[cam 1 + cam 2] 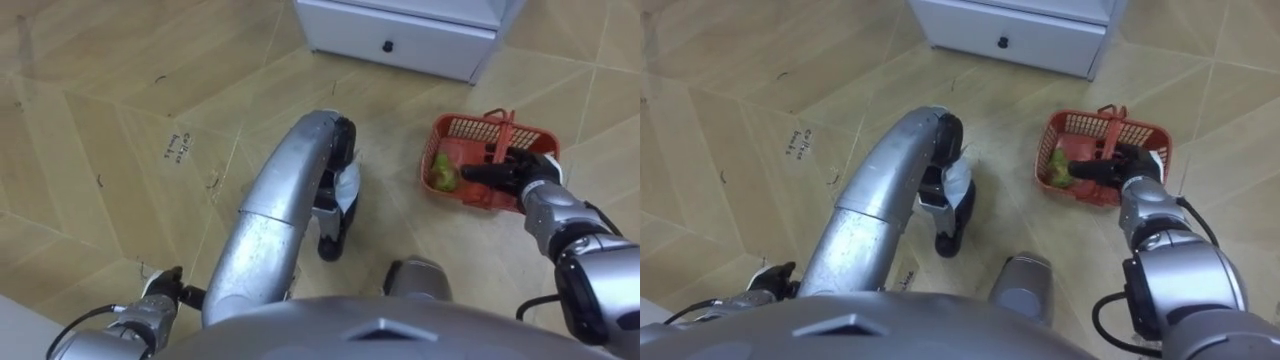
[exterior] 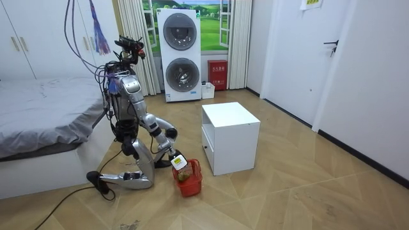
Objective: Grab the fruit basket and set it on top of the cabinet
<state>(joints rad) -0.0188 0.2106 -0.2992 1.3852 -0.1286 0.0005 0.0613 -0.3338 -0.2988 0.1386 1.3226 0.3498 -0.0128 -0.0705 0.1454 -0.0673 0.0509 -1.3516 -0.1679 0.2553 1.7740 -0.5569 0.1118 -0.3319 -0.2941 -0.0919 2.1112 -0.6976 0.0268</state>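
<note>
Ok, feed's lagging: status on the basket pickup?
Right hand at red basket handle, grip unclear. Basket on floor, green fruit inside. Left hand low. Nothing blocking.

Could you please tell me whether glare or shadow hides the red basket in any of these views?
Left eye view: the red plastic mesh basket is evenly lit, with no glare, though the robot's right hand covers part of it. Room view: a pale sheen lies on the glossy wood floor, away from the basket.

Kneeling; R robot hand [image 1: 512, 172] out fwd, arm extended, L robot hand [image 1: 160, 293] low at side.
</note>
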